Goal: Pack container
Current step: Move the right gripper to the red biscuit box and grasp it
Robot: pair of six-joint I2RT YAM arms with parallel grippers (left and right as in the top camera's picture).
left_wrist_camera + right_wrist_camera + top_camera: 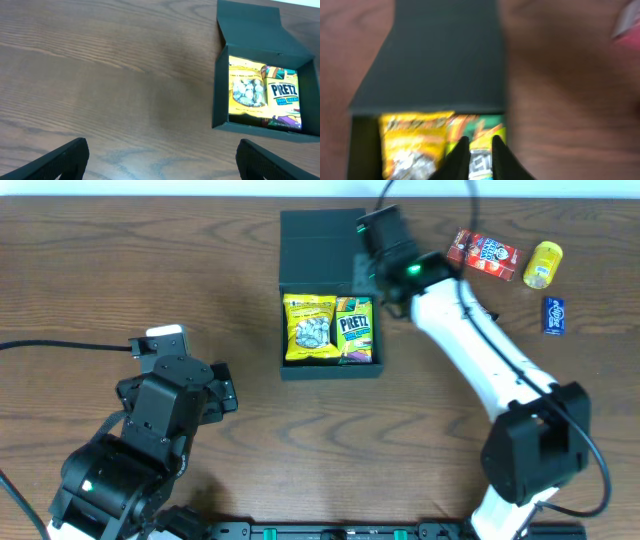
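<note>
Partly packed: two packs in, four items out, lid open.
Note left gripper (162, 162) at 8 o'clock, spread wide, empty. Locate container (330, 370) at table centre, holding yellow pack (311, 327) beside green Pretz pack (353, 330). Note right gripper (479, 160) above it, barely parted, gripping nothing visible. Judge as left to do: red pack (483, 252), small dark bar, yellow item (544, 264), blue pack (555, 315) at 2 o'clock, then lid closure.

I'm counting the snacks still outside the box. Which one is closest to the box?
The red pack: it lies nearest the box. The yellow pack and the blue pack lie farther right.
</note>
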